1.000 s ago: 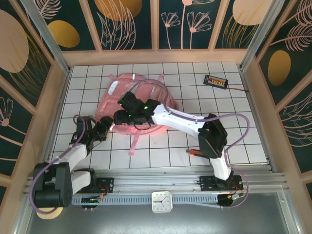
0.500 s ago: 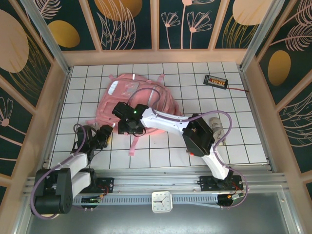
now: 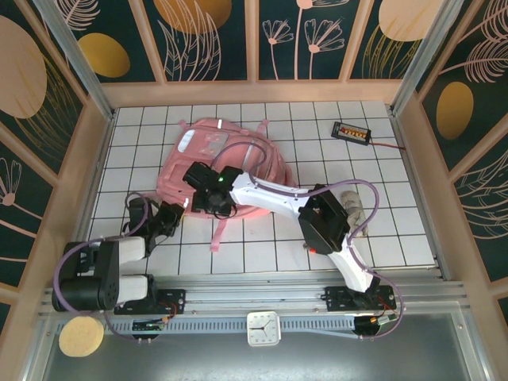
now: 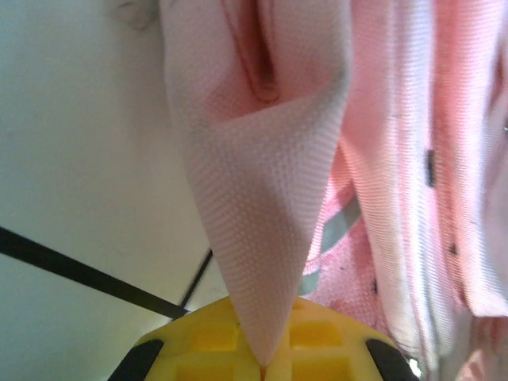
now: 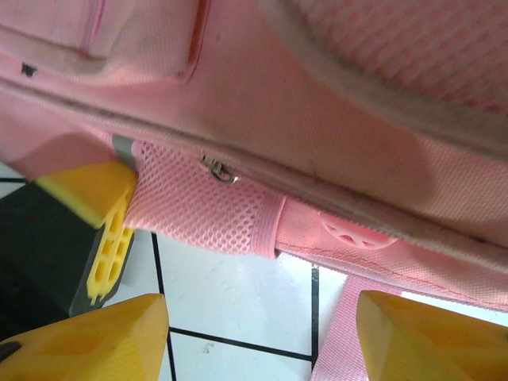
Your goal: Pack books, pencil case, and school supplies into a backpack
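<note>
- The backpack (image 3: pixel 226 155) lies flat on the tiled counter (image 3: pixel 389 230), left of centre, with its straps trailing toward the arms
- The left claw (image 3: pixel 170 216) is at the pack's near-left edge, clenched on a fold of its pink fabric; in the left wrist view the cloth tapers to a point right between the yellow fingers (image 4: pixel 198 341)
- The right claw (image 3: pixel 208 198) hovers over the pack's near edge, just beside the left one, and is released: its two yellow fingertips (image 5: pixel 87 341) stand wide apart, with only bare tile and a loose strap (image 5: pixel 337 357) beneath them and nothing gripped
- Just ahead of those fingertips a small metal zip pull (image 5: pixel 220 171) sits on the seam above a mesh side pocket (image 5: pixel 198 222)
- Progress, as a judgement: this looks like the opening stage (one claw pinning fabric so the other can work the zip), with no item being loaded
- A grey-beige item lies on the counter to the right of the pack, partly behind the right arm, so at least one of the school supplies is not yet packed
- Whether the book and the pencil case are already inside cannot be told from these views
- The black wired box (image 3: pixel 352 132) near the far right corner is no part of the job
</note>
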Controlling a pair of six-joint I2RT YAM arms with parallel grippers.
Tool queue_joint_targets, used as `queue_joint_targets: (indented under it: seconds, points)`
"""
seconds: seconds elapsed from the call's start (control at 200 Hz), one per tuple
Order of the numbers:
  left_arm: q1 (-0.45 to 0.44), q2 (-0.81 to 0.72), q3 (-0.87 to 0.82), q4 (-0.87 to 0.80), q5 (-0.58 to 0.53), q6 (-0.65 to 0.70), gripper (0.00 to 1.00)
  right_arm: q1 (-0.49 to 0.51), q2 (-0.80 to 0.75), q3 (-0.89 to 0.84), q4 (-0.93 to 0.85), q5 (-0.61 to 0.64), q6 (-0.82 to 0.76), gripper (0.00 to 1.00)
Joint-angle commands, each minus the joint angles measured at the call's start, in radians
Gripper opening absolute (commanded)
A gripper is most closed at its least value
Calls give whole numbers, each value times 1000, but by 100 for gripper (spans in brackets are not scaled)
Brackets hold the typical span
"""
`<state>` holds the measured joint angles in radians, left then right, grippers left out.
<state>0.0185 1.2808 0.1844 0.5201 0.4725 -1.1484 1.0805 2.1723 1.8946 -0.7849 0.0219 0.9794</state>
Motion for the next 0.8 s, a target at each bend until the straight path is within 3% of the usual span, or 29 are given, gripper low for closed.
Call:
queue_joint_targets:
  seconds: [0.0,0.29,0.42,0.796]
  points:
    - [-2,-127,51,-13,26,46,0,-20,3,87,-38,14,30,65]
    - [-9,-313,-11,-40,98,11,0,-48,49,159,-79,15,1,65]
    - [-11,-341,-78,43,100,-47,0,-50,96,202,-116,7,-16,64]
    - [-32,-336,-15,68,114,-65,0,-37,199,317,-208,25,-56,62]
